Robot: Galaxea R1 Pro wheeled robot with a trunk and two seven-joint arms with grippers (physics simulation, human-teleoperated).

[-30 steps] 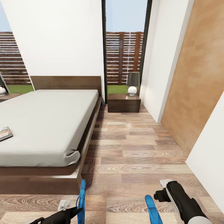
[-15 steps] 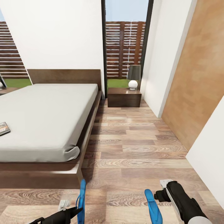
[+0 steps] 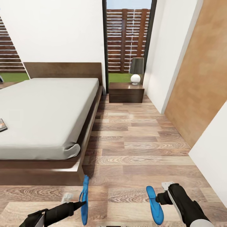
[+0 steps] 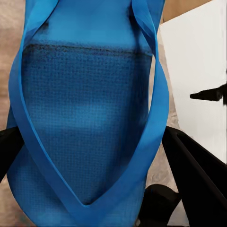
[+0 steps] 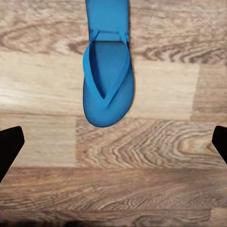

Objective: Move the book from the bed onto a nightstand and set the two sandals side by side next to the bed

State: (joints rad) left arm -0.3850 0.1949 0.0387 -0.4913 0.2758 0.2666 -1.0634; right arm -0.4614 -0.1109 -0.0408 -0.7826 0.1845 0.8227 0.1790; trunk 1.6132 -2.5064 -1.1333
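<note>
Sandals risk landing apart: left gripper [image 3: 82, 204] jaws clasp one sandal [image 3: 84, 199] on edge; right gripper's [image 5: 113, 142] released jaws hover over the other sandal [image 3: 155, 205], flat on the floor [image 3: 135, 151].

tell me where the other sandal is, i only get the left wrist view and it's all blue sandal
Observer: The other sandal lies flat on the floor, strap up, just ahead of the right pincer, which is open and not touching it.
Operator: how's mine sitting
Observer: The left pincer grips your sandal turned on edge, near the foot corner of the bed.
Operator: and the book
Observer: The book is on the mattress, at the left edge of the head view, far from both pincers.
</note>
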